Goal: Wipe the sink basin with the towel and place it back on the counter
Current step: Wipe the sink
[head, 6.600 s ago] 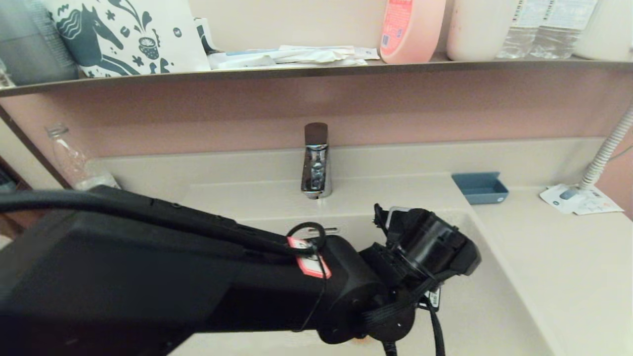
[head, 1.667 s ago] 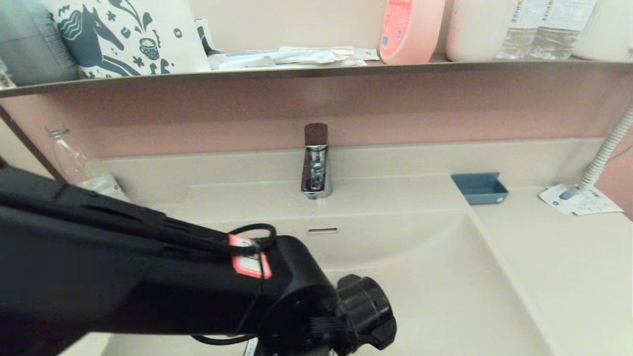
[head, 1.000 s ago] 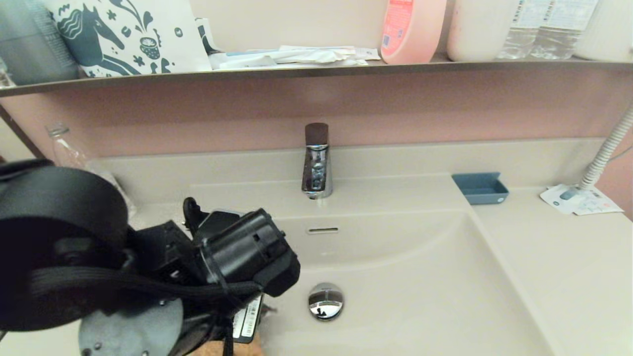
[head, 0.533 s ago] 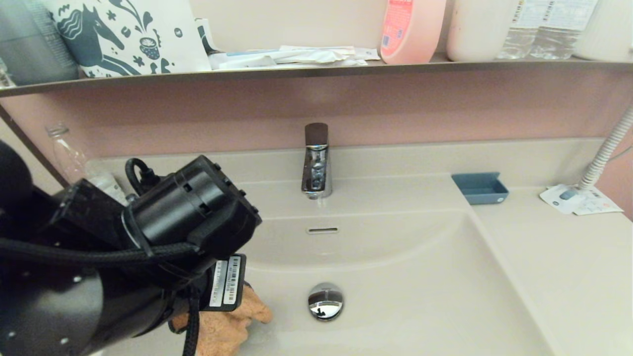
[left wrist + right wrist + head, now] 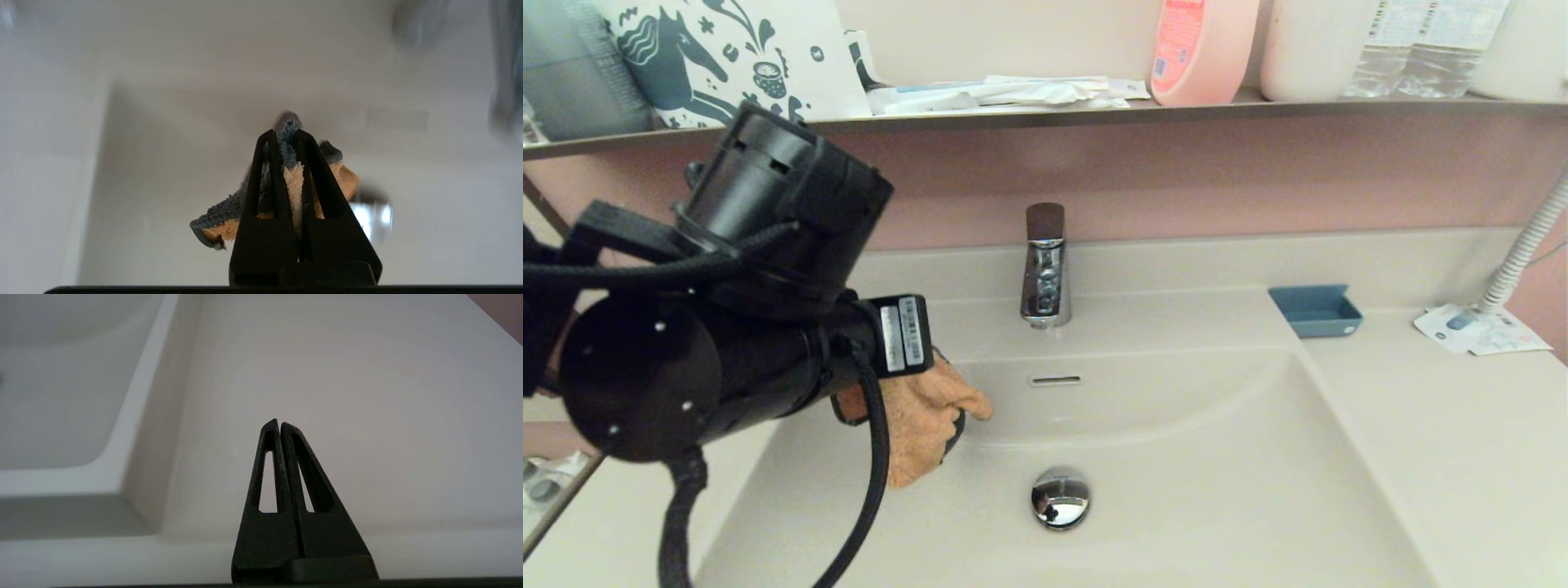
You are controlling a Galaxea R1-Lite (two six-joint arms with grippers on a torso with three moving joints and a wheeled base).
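— What is seen along the shelf (image 5: 1094,114) above the pink wall?

— A white bag printed with a dark horse (image 5: 731,57) is stood at its left end, flat packets (image 5: 1005,91) are laid in the middle, and a pink bottle (image 5: 1201,49) is stood beside a cream container (image 5: 1311,49) and clear water bottles (image 5: 1421,45).

— And lower down?

— A chrome faucet (image 5: 1044,269) with a dark top is mounted at the centre. A small blue dish (image 5: 1315,310) is set to its right, a printed leaflet (image 5: 1478,329) is laid farther right, and a ribbed white hose (image 5: 1527,245) is seen rising beside it.
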